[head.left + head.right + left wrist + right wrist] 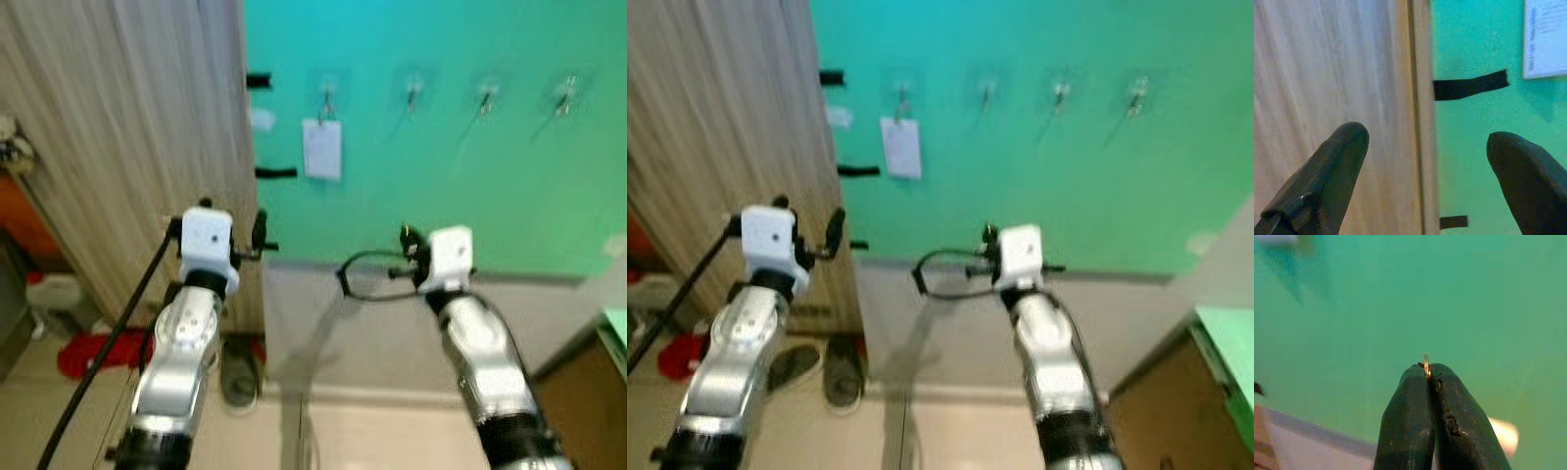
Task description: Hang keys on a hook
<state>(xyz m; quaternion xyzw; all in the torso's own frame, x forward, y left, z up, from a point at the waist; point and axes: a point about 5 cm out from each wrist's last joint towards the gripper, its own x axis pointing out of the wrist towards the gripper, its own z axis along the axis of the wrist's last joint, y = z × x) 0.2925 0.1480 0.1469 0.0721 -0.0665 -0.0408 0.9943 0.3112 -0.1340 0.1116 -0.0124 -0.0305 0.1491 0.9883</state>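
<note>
Nearest the camera, the right pincer (1429, 382) is pressed closed on a thin brass sliver, probably the keys (1426, 363), whose edge pokes out between the fingertips. The left pincer (1425, 161) is spread wide and empty, facing the seam between the wooden panel (118, 127) and the green wall (441, 176). Beyond the right pincer, a row of hooks runs high on that wall; the free hook (414, 91) lies above and ahead, so the right arm is better placed. A white card (322, 149) occupies the leftmost hook.
</note>
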